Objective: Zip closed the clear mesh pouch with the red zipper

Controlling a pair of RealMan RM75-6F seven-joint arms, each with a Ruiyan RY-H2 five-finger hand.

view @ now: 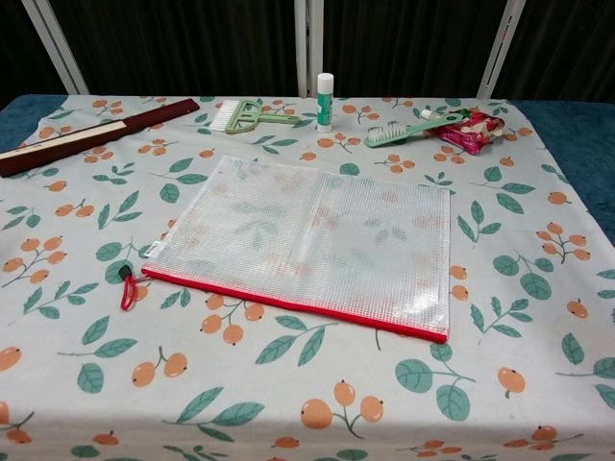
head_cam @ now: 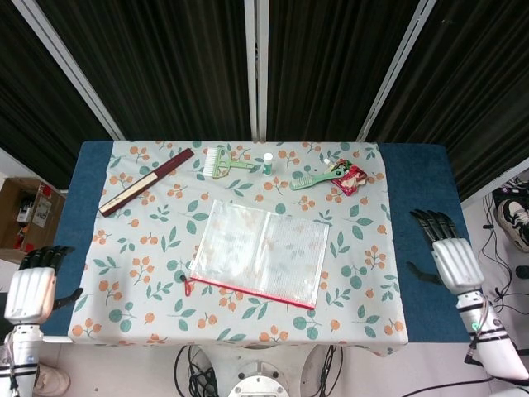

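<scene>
1. Pouch (head_cam: 260,252) lies flat mid-counter (head_cam: 413,174), on the leaf-print cloth (head_cam: 149,273).
2. Red zipper (view: 288,301) runs along the pouch's near edge; red pull loop (view: 126,288) sits at its left end, on the cloth.
3. Left robot hand (head_cam: 29,289) is off the counter's left edge, well apart from the pouch, fingers apart, grasping nothing.
4. Right robot hand (head_cam: 446,252) is past the right edge over the blue cover, fingers spread, released. Neither shows in the chest view.
5. Far row, left to right: dark folded fan (head_cam: 145,180), green brush (head_cam: 225,164), white tube (head_cam: 268,160) upright, green toothbrush (head_cam: 310,179), red packet (head_cam: 349,175) touching the toothbrush handle end.
6. Cardboard box (head_cam: 29,219) on the floor, left.
</scene>
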